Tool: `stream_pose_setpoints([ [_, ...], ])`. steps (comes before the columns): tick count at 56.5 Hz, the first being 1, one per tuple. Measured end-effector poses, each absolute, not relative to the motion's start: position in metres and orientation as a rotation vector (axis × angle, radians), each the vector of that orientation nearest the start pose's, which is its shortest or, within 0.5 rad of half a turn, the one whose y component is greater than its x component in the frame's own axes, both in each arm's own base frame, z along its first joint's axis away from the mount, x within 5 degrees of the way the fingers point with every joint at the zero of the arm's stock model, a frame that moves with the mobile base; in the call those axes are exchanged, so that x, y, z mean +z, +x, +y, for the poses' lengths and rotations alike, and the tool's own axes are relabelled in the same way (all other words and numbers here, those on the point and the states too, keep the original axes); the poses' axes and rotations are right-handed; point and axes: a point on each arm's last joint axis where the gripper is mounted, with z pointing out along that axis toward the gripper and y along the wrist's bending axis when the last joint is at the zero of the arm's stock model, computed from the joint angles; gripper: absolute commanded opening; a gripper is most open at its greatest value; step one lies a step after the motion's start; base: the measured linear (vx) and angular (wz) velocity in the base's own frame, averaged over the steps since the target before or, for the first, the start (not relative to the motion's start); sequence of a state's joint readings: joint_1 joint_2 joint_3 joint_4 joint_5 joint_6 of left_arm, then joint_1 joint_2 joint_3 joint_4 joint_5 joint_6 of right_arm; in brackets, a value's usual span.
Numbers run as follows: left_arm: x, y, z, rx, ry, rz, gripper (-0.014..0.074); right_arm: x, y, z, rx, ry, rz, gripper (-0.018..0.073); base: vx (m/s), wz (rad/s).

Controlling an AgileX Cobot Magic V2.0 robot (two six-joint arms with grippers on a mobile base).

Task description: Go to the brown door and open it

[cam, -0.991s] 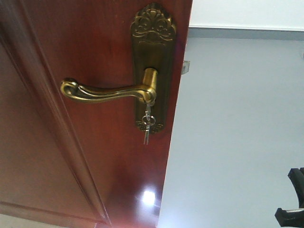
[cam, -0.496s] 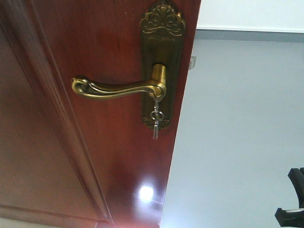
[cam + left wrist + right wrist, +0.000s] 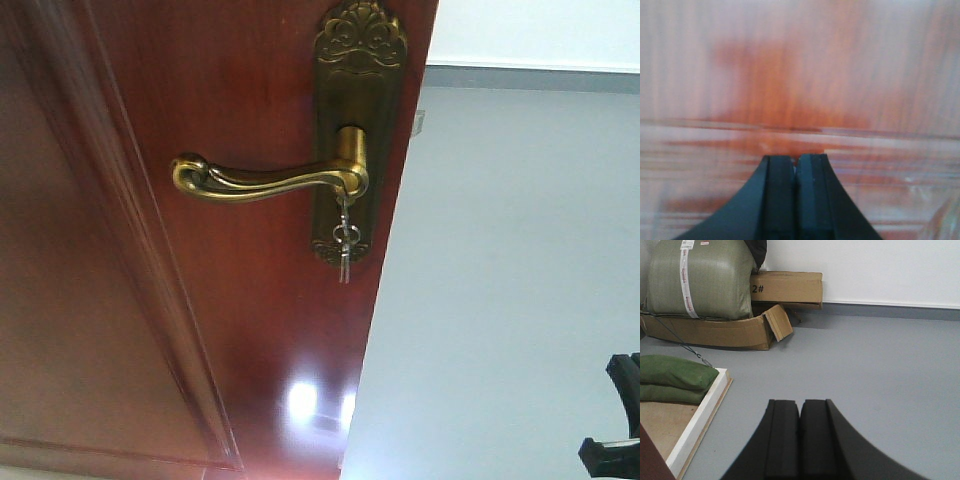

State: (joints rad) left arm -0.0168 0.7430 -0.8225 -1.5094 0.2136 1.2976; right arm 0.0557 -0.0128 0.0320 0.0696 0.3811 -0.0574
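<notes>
The brown door [image 3: 200, 330] fills the left of the front view, glossy and panelled. Its antique-brass lever handle [image 3: 260, 183] points left from an ornate backplate [image 3: 360, 100], and keys [image 3: 344, 245] hang below the lever's hub. The door's free edge runs down the middle of that view, with grey floor beyond it. My left gripper [image 3: 795, 159] is shut with nothing in it, its tips very close to the door's reddish wood [image 3: 790, 75]. My right gripper [image 3: 800, 402] is shut and empty, pointing over bare grey floor away from the door.
In the right wrist view a white wooden frame [image 3: 700, 415] with green sandbags [image 3: 675, 375] lies at the left. Cardboard boxes [image 3: 787, 287] and a large green sack [image 3: 700, 280] stand against the white wall. A black robot part [image 3: 615, 420] shows at the front view's lower right.
The door, handle and keys have shifted rightward and slightly up in the front view over the last second. The black part at the lower right has stayed put.
</notes>
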Motion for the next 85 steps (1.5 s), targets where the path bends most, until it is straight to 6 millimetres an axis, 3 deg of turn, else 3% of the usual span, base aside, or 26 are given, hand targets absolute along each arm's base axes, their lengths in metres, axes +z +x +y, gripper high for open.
stream_pose_setpoints([
  [73,0.4194,0.1492,-0.0218,-0.335,0.041,1.429,-0.0003,0.1690,0.0521,0.0053,0.067,-0.063,1.882,0.0000,0.01,0.00],
  [85,0.4165,0.1499,-0.0218,-0.246,0.117,1.452,-0.0003,0.1690,0.0521,0.0053,0.067,-0.063,1.882,0.0000,0.00,0.00],
])
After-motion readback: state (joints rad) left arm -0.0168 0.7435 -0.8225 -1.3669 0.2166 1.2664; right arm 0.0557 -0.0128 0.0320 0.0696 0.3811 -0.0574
